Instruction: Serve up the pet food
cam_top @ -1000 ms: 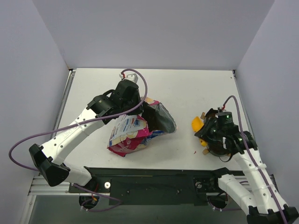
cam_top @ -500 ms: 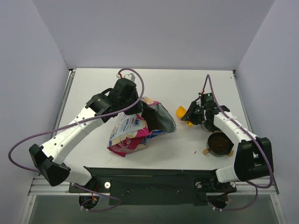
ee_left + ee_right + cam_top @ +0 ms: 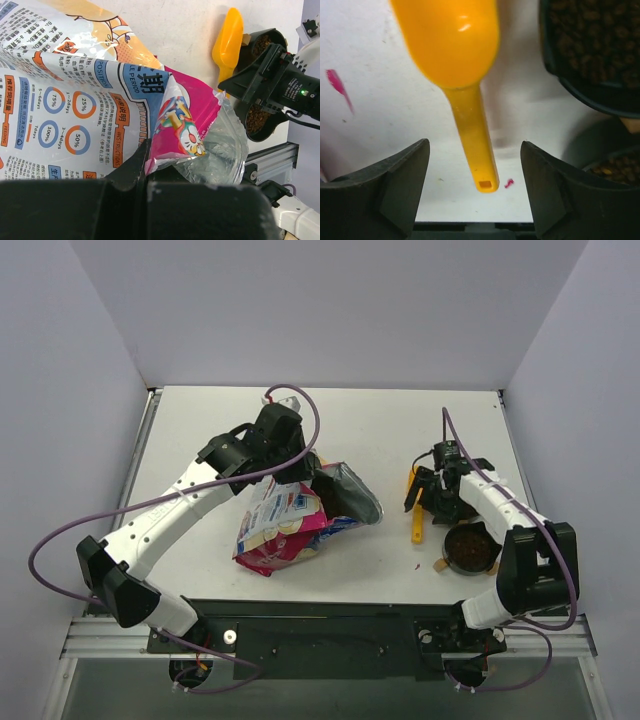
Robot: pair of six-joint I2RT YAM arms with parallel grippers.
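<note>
your left gripper clamps the bag at its edge. your right gripper stands apart over the yellow scoop, which lies flat near the table right edge, beside bowls of kibble.

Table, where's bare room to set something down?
Free: the far strip of table behind the bag and bowls, and the narrow gap between bag and scoop. Crowded: the right side, where scoop, bowls and right gripper cluster.
</note>
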